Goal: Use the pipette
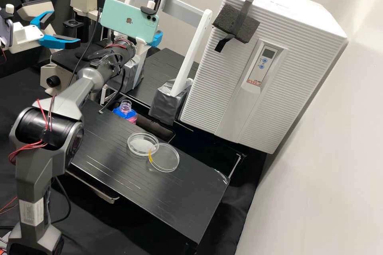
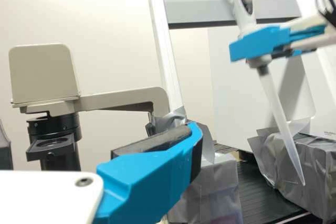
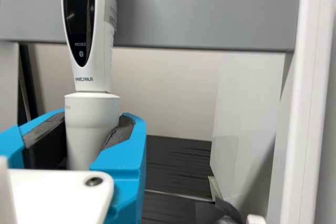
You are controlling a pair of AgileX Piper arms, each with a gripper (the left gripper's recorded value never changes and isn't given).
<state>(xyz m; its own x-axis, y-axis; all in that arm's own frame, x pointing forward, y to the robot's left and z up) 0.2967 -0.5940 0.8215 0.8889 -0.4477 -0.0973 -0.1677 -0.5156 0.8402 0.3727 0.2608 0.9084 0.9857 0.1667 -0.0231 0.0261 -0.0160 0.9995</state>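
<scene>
- High view: pipette (image 1: 156,0) up at the white stand (image 1: 191,44); left gripper (image 1: 54,28) well apart, fingers spread.
- Left wrist view: its thin tip (image 2: 283,124) looks fragile (bump nothing).
- Right wrist view: right gripper (image 3: 89,135) clamped on the pipette's lower body; light, stiff, slick, I judge; I'd hold there.

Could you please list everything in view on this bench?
Pipette: one, white and black, in the right claw.
Petri dishes: two, clear, on the black platform, rims touching.
Bottle: one, pink liquid, uncapped, behind the dishes.
Stand: one, white with grey bar, behind the bottle.
Cabinet: one, white, beside the stand.
Microscope: one, beige, far left.
Phones: two, one mint, one purple, each on an arm.
Right claw: blue, shut on pipette.
Left claw: blue, open, by the microscope.
</scene>
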